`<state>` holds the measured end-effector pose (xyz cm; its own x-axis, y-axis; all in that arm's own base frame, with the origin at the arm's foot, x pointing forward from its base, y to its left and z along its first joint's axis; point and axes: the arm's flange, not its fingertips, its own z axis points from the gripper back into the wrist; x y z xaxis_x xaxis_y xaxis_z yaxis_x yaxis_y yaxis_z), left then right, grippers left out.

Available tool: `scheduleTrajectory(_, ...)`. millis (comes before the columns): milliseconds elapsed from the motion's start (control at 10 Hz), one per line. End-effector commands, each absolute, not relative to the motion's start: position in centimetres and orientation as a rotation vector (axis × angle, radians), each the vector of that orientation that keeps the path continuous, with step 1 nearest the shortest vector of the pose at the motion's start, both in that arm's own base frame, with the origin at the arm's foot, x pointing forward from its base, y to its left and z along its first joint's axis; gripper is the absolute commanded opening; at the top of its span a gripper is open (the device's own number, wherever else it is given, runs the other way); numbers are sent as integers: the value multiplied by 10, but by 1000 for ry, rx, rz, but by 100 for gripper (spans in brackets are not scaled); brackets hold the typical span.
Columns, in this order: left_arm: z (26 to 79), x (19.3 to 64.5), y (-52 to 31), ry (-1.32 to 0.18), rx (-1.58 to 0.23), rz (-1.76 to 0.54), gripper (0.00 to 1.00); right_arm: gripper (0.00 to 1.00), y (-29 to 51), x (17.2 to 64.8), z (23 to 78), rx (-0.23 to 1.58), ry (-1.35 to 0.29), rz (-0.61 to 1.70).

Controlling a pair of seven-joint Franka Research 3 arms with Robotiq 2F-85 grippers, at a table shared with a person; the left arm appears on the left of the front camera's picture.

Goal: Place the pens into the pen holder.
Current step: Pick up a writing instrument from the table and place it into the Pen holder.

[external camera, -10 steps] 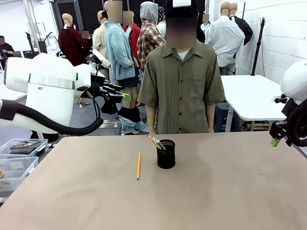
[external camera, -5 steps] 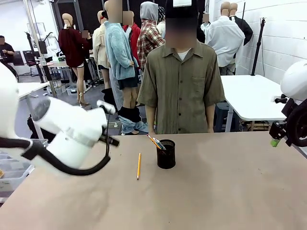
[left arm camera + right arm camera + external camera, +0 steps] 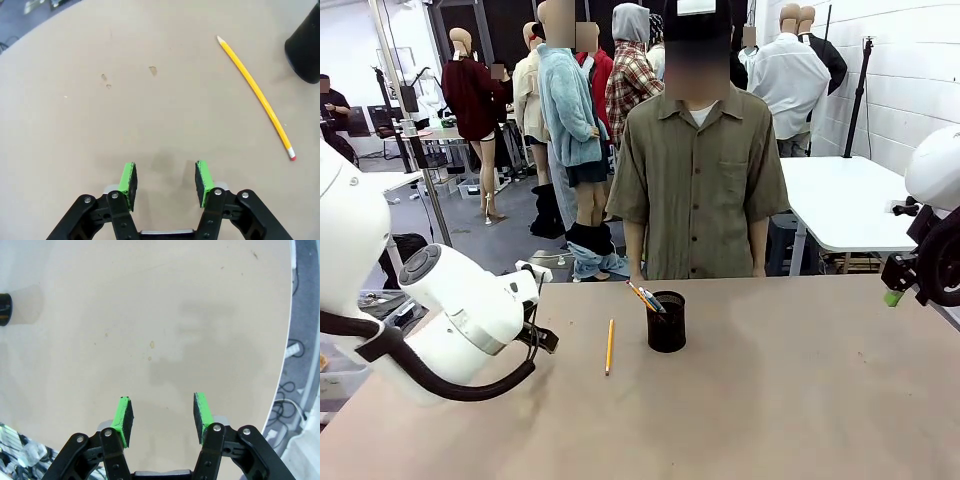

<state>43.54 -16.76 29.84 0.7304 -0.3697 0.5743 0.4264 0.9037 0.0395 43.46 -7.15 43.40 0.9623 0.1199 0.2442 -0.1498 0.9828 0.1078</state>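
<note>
Yellow pencil [image 3: 610, 346], front view: it lies flat on the tan surface [image 3: 770, 400], near the left of the black mesh pen holder [image 3: 667, 322], which already carries two pens [image 3: 645, 297]. Left wrist view: the left gripper [image 3: 165, 179] hangs empty, jaws apart, with the pencil off to one side; you should turn the jaws across its shaft and grip mid-length. Right wrist view: the right gripper [image 3: 161, 415] is parted and empty over bare surface; keep it clear.
</note>
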Motion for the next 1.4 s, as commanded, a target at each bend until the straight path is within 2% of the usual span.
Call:
scheduleTrajectory(0,474,498,-239,-470,-34,-405,62,62,-69,435,432,88,-237,120)
scheduleTrajectory(200,476,496,-244,-509,-56,-467,62,62,-69,435,432,88,-237,120)
scheduleTrajectory(300,294,443,-160,-592,-94,-425,62,62,-69,435,432,88,-237,120)
scheduleTrajectory(700,299,448,-159,-586,-100,-444,62,62,-69,435,432,88,-237,120)
scheduleTrajectory(1000,322,439,-208,-660,22,-343,62,62,-69,435,432,88,-237,120)
scheduleTrajectory(1300,336,445,-225,-584,39,-302,62,62,-69,435,432,88,-237,120)
